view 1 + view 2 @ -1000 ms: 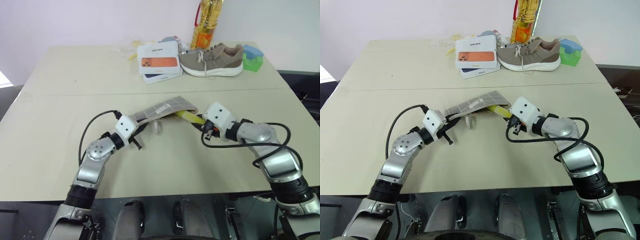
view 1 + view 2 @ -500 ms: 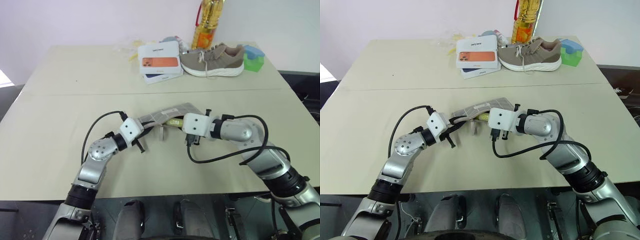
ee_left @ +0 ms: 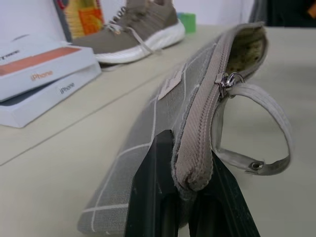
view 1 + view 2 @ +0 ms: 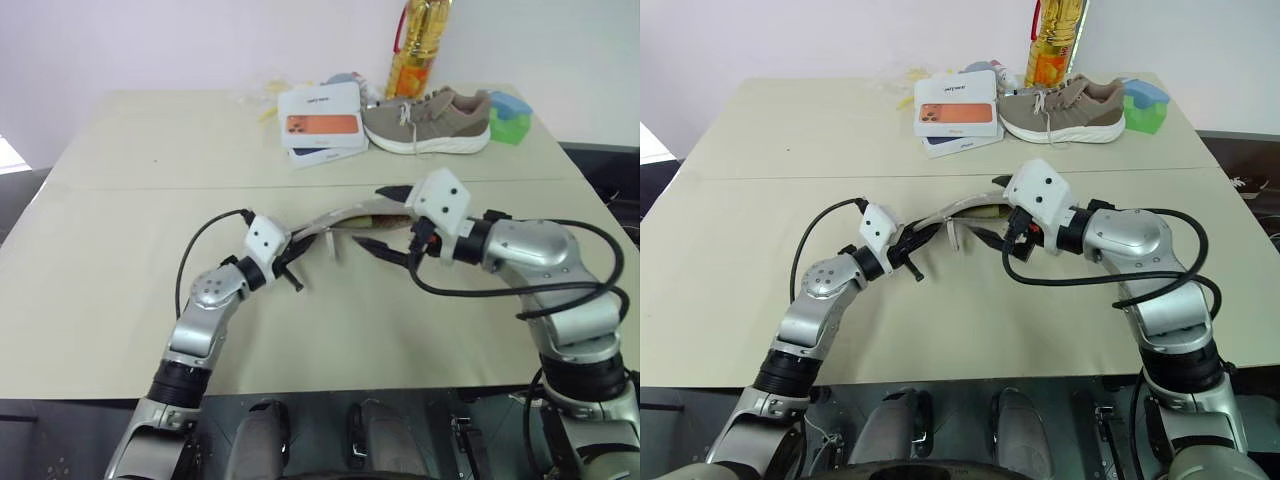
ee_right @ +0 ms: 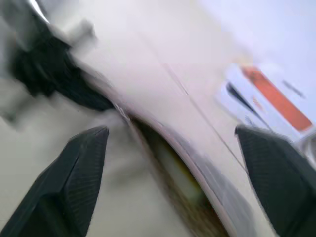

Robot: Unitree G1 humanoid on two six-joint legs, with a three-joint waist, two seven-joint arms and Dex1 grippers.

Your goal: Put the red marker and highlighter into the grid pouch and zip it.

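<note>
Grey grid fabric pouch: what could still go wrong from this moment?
1. The grey grid fabric pouch hangs from the left tool by one corner; it may slip.
2. Its mouth gapes, unzipped, with something yellow just inside; tilting could spill it.
3. The open right tool could snag the pouch's loop strap.

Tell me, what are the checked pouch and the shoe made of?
The grid pouch looks like woven grey cloth: its weave, stitched seams and zip teeth show. The shoe seems soft tan fabric or suede with a smooth white sole, probably rubber or foam.
</note>
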